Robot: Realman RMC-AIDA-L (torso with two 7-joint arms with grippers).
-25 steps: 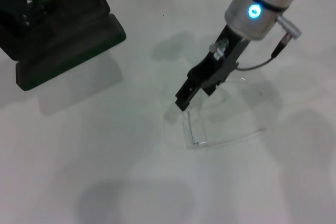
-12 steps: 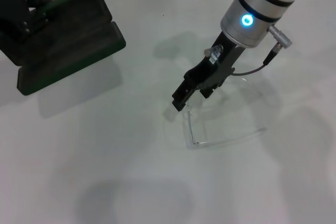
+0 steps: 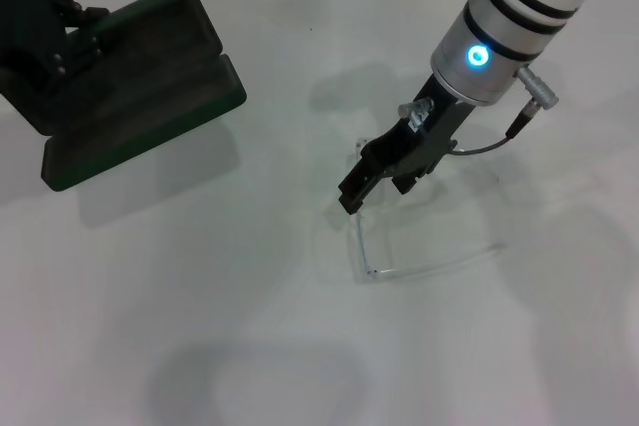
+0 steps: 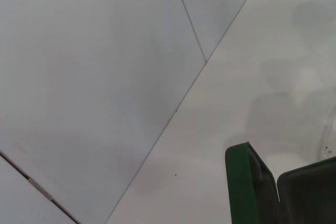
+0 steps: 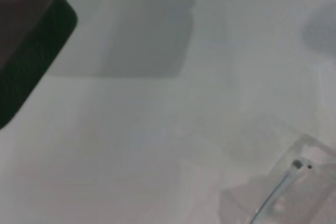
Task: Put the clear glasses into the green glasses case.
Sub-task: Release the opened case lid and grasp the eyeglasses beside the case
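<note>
One pair of clear glasses (image 3: 424, 256) lies just near of the right pincer (image 3: 351, 199); its state is unclear. One green glasses case (image 3: 135, 82) sits in the left pincer (image 3: 40, 47), far left.

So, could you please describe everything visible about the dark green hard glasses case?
The dark green hard glasses case is a rounded-corner clamshell, open, with a dark lining showing. It sits tilted at the white table's far left, held by the left gripper, well apart from the clear glasses.

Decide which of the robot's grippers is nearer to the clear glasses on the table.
Right. The right gripper hangs just above the clear glasses, at one arm's end. The left gripper is far off, holding the green glasses case.
</note>
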